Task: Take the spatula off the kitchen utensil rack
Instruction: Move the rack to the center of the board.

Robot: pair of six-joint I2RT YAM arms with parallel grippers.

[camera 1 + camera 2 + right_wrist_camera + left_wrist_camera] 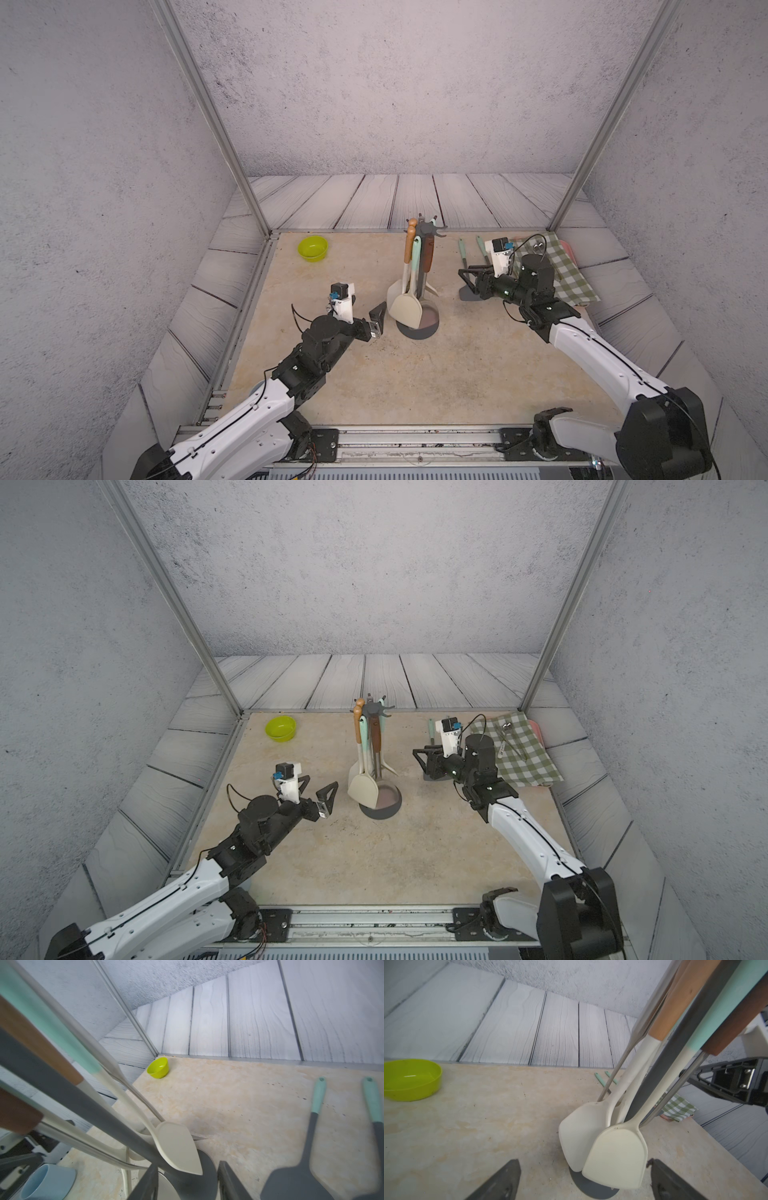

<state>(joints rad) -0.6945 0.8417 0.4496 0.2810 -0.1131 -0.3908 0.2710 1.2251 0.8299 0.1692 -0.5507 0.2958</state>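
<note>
The dark grey kitchen utensil rack (424,231) stands mid-table on its round base (415,332). Two cream spatulas hang from it side by side, one with a wooden handle (395,296), one with a teal handle (408,311); both show in the left wrist view (581,1136) (616,1155). My left gripper (318,786) is open, raised and just left of the blades, touching nothing. My right gripper (467,279) hovers to the right of the rack with its jaws apart and empty. In the right wrist view the rack's pole (87,1109) and base lie beyond the right gripper (187,1164).
A brown-handled steel utensil (429,255) also hangs on the rack. Two teal-handled grey utensils (318,1095) (372,1099) lie on the table by the right gripper. A green bowl (313,248) sits back left, a checked cloth (559,268) back right. A blue cup (47,1182) sits near the left arm.
</note>
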